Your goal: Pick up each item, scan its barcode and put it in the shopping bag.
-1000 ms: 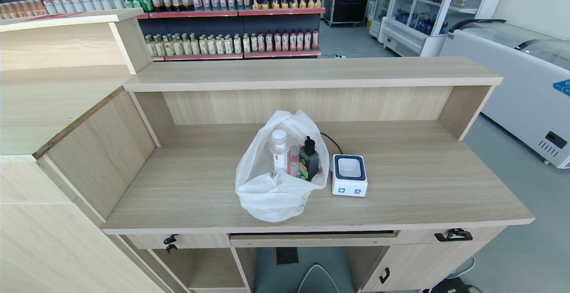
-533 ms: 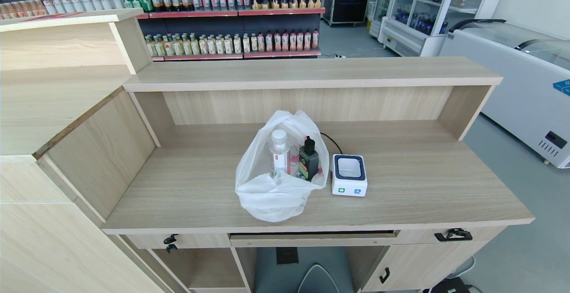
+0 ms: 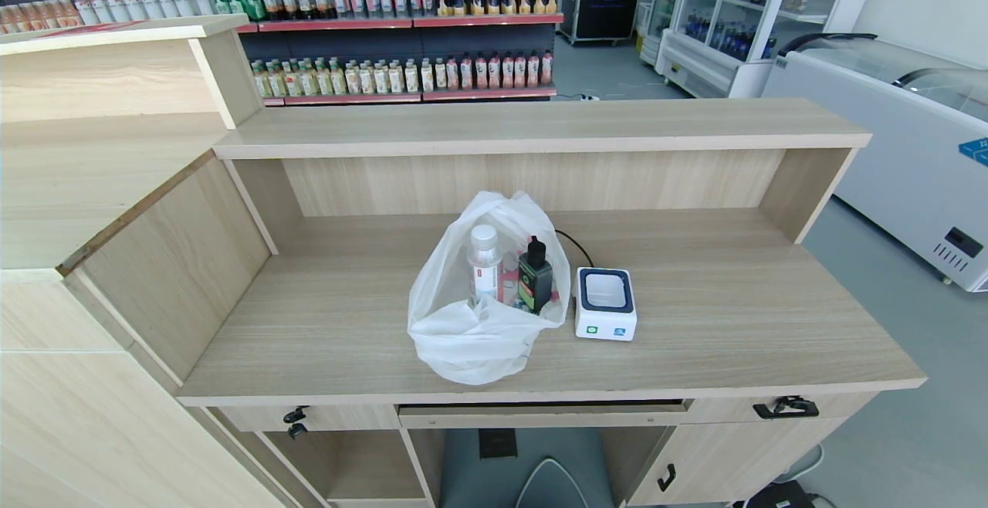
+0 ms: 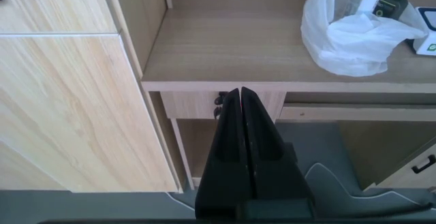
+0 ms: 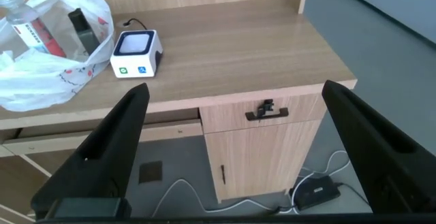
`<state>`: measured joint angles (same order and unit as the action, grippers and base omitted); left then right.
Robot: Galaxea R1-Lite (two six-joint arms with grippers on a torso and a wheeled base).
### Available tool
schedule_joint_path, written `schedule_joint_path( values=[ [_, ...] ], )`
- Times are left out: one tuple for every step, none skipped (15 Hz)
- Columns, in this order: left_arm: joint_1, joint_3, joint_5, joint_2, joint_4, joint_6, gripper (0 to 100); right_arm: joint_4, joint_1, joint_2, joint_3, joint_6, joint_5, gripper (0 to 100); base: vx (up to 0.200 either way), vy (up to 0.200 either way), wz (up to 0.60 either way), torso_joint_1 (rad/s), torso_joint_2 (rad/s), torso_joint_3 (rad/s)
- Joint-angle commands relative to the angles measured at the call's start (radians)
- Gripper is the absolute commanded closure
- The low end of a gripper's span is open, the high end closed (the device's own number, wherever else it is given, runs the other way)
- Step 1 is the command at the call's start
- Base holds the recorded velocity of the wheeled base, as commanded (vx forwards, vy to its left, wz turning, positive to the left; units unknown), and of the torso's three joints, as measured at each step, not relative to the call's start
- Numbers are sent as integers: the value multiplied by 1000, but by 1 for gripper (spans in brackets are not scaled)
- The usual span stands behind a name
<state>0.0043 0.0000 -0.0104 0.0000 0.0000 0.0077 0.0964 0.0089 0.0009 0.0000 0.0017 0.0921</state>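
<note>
Nothing moved, shopping bag [image 3: 471,338] holds 2 bottles [image 3: 485,265] (labels unreadable) beside scanner [image 3: 606,303], left tool [image 4: 240,96] closed, right tool [image 5: 235,88] wide.

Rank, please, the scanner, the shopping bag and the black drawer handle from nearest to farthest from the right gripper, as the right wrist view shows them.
1. The black drawer handle: on the front of the counter, closest to the right gripper, whose fingers stand open.
2. The scanner: on the counter top, farther in.
3. The shopping bag: beside the scanner, on its left, farthest.
</note>
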Motion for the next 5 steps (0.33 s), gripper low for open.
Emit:
schedule_joint_path(
  values=[
    [0, 0, 0, 0, 0, 0, 100, 0, 0, 5, 0, 0, 0, 0, 0, 0, 0, 0, 0, 0],
    [0, 0, 0, 0, 0, 0, 100, 0, 0, 5, 0, 0, 0, 0, 0, 0, 0, 0, 0, 0],
    [0, 0, 0, 0, 0, 0, 100, 0, 0, 5, 0, 0, 0, 0, 0, 0, 0, 0, 0, 0],
    [0, 0, 0, 0, 0, 0, 100, 0, 0, 5, 0, 1, 0, 0, 0, 0, 0, 0, 0, 0],
    [0, 0, 0, 0, 0, 0, 100, -1, 0, 5, 0, 1, 1, 0, 0, 0, 0, 0, 0, 0]
  ],
)
